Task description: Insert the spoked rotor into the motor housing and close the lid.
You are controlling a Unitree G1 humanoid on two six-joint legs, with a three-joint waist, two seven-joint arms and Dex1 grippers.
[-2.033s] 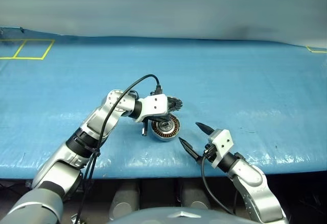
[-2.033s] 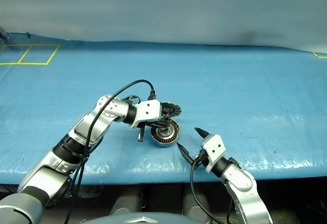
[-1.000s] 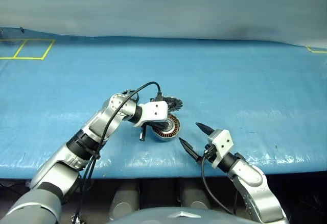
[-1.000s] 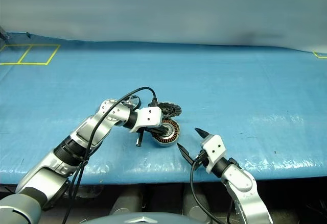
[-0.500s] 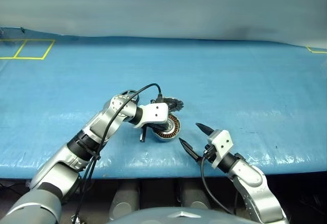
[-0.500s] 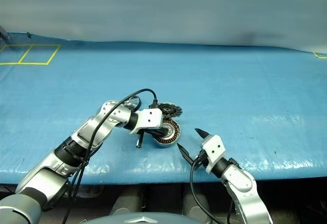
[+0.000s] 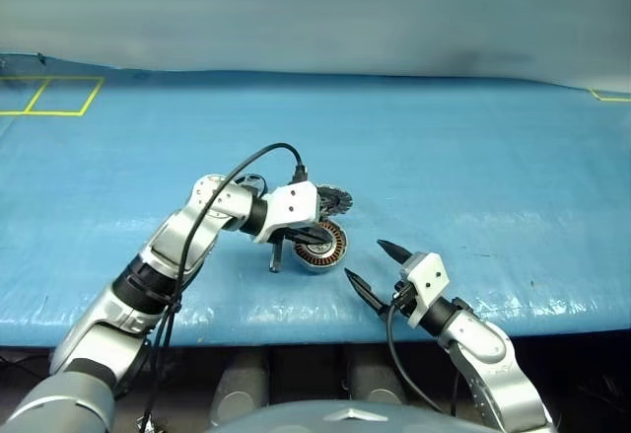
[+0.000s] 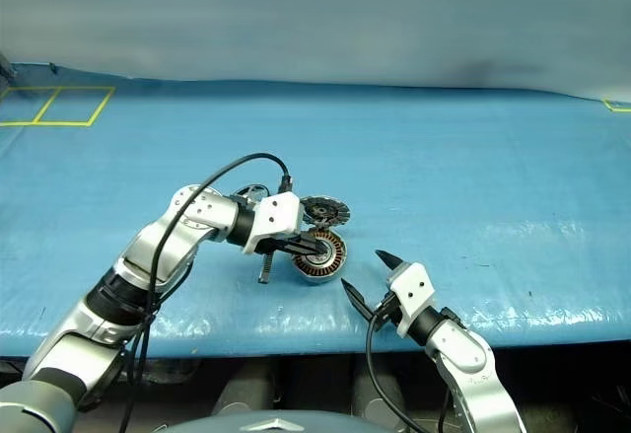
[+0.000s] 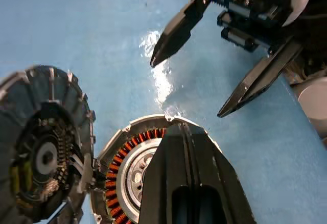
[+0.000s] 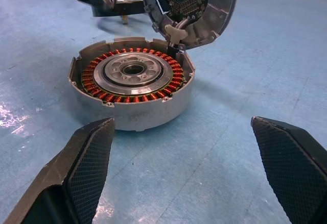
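**Operator:** Pincer status, head view?

**Technician:** Left pincer (image 7: 317, 233) is fully closed with nothing visibly gripped. It hangs over the short round grey metal motor housing (image 7: 320, 248) on the blue table (image 7: 473, 157). Right pincer (image 7: 365, 258) is spread wide, empty, near the housing's front.

**Operator:** Left wrist view?

**Technician:** The closed tips overlap the copper windings. The round grey notched lid (image 9: 41, 147) is swung open alongside. Hazard: a sideways move would likely scrape the windings or knock the lid shut early.

**Operator:** Right wrist view?

**Technician:** The housing's axis is vertical, mouth up. The lid stands nearly upright on its far hinge, inner face toward this pincer. Whether the spoked rotor is seated: cannot tell.
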